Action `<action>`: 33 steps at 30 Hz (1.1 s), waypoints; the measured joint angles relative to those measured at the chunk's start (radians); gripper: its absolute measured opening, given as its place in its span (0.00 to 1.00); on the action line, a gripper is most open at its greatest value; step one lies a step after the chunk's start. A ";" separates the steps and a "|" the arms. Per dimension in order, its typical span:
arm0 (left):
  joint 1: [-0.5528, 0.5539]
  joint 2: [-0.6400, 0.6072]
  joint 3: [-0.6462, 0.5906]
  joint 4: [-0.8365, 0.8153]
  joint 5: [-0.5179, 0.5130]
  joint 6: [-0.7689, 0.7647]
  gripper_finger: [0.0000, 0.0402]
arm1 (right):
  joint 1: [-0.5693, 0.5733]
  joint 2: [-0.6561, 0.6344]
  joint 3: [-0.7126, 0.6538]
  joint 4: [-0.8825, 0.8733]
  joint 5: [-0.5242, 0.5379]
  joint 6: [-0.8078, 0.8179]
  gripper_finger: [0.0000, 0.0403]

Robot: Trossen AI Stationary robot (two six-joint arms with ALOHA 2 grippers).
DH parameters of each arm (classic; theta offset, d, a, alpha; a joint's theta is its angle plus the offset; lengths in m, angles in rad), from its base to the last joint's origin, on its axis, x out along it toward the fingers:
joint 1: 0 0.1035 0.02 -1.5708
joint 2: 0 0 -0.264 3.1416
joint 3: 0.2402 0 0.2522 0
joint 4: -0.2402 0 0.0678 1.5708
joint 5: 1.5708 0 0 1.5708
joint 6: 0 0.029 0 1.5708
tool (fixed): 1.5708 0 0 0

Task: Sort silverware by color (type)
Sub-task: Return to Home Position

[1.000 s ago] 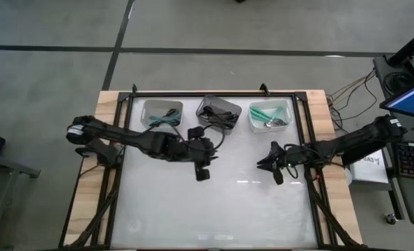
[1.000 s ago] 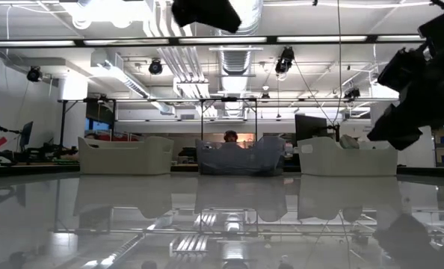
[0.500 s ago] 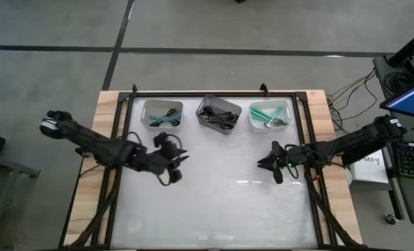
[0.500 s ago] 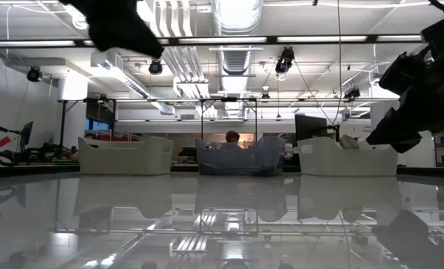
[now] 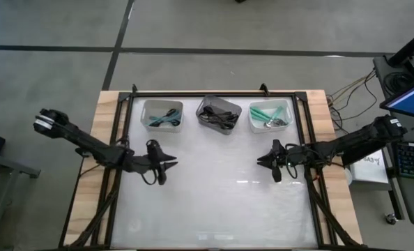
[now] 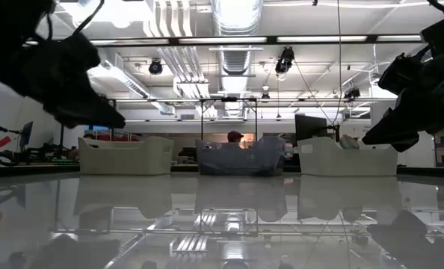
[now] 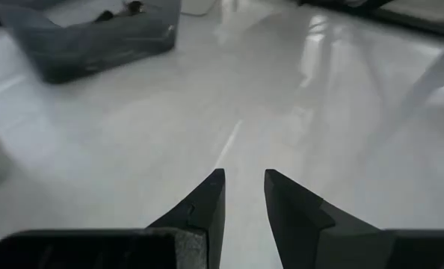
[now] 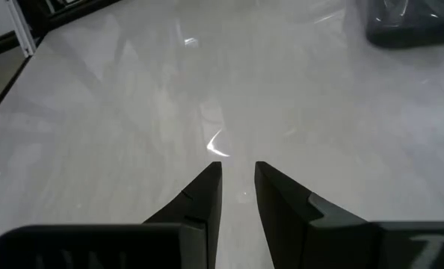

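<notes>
Teal and black spoons (image 5: 164,116) all binned at table's far edge; left gripper (image 5: 166,165) and right gripper (image 5: 264,160) slightly apart, empty. Mis-sorted spoon likely goes unnoticed.

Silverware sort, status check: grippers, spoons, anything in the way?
Left gripper and right gripper both empty, jaws slightly apart, above bare table. Spoons all in the three bins. Nothing in the way.

The surface (image 5: 214,202) is glossy, smooth white, edged with bare wood (image 5: 104,118); the bins (image 5: 162,113) look like translucent plastic.
</notes>
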 joint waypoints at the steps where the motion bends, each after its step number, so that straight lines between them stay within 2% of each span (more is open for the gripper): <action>1: 0.000 0.000 -0.035 0.061 0.014 0.004 0.20 | 0.000 0.000 0.000 0.000 0.000 0.000 0.18; 8: 0.000 0.001 -0.229 0.428 0.133 0.039 0.20 | 0.000 0.000 0.000 0.000 0.000 0.000 0.18; 15: -0.001 0.015 -0.218 0.416 0.157 0.065 0.20 | 0.000 0.001 0.000 -0.001 -0.001 0.000 0.18; 17: -0.004 0.018 -0.218 0.370 0.176 -0.013 0.20 | 0.000 0.001 -0.001 -0.001 -0.001 0.000 0.18; 21: -0.007 0.019 -0.218 0.270 0.292 -0.365 0.20 | 0.000 0.001 -0.001 0.000 -0.001 0.000 0.18; 26: -0.006 0.029 -0.218 0.248 0.231 -0.334 0.20 | 0.000 0.001 -0.001 0.000 -0.001 0.000 0.18; 33: -0.005 0.035 -0.218 0.244 0.043 -0.213 0.20 | 0.000 0.001 -0.001 0.000 -0.001 0.000 0.18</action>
